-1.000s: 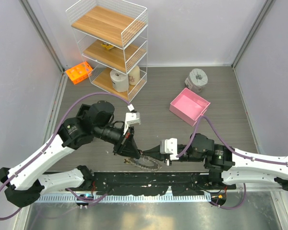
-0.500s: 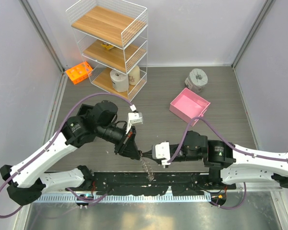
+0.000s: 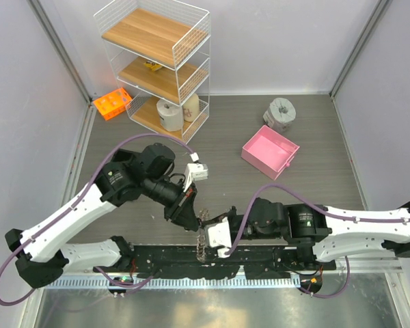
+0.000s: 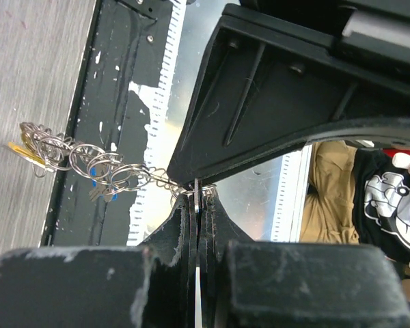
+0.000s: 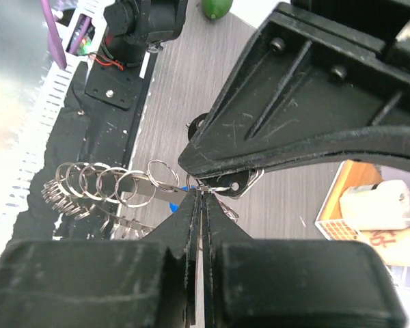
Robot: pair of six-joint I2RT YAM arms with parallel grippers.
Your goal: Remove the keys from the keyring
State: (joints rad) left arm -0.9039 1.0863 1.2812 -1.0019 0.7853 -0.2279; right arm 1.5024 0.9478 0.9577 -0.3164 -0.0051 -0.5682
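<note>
The keyring (image 3: 203, 240) is held at one end by both tools, near the front edge of the table (image 3: 328, 184). The rest of it trails over the black base plate (image 3: 260, 257); whether the free end rests on the plate, I cannot tell. It is made of many thin silvery wire rings, each linked to the next, so its outline looks knobbly like a chain.

The left tool (image 4: 195, 199) has its two flat black fingers (image 4: 174, 229) pressed together, with only a thin slit between them, and it pinches one wire ring at the end of the chain. In the left wrist view the rings run from this point to the left in a slightly sagging line. The keys (image 4: 99, 191) hang among these rings: small blue heads near the middle of the line and a flat yellow head (image 4: 19, 149) at the far end. They are too small to show their shape well.

The right tool (image 5: 202, 197) is also closed, its fingers tight together on a bit of silvery metal at the same end. Whether this bit is a ring or a key head with a hole, I cannot tell. The left tool, matte black and scratched, is directly above its tips. A row of round overlapping rings goes to the left, and a small blue head (image 5: 175, 205) shows just beside the tips.

The table is grey with a wood grain. Well apart, at the back, stand a pink square box (image 3: 270, 152) and a white wire shelf rack (image 3: 160, 65) with wooden boards.
</note>
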